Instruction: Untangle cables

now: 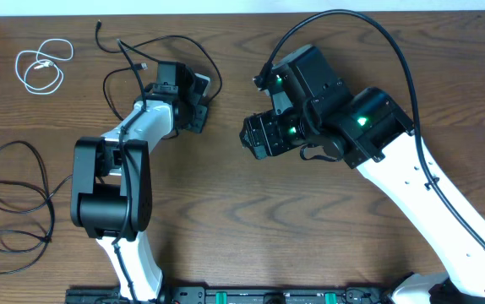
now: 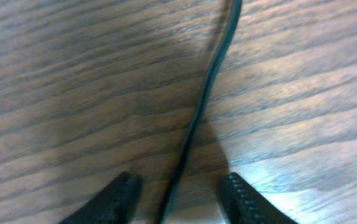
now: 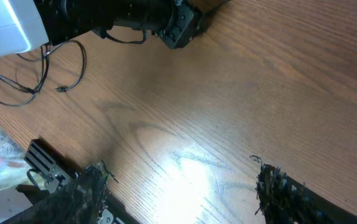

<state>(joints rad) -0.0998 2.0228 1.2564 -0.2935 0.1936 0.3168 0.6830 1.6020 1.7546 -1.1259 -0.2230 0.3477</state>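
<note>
A short white cable (image 1: 42,66) lies coiled at the far left corner. One black cable (image 1: 19,194) loops alone on the left side. The other black cable (image 1: 141,51) curls round my left gripper (image 1: 207,103) at the back centre. In the left wrist view this cable (image 2: 206,87) runs on the wood between the two fingertips. My left gripper (image 2: 178,182) stands open there, with a gap on each side of the cable. My right gripper (image 1: 249,135) hovers to the right of it. In its own view the right gripper (image 3: 181,193) is open over bare wood.
The right wrist view shows the left arm (image 3: 135,15) across the top and a loop of black cable (image 3: 41,74) beside it. The right arm's thick black wire (image 1: 378,34) arches over the back right. The table's front edge carries a black rail (image 1: 251,295).
</note>
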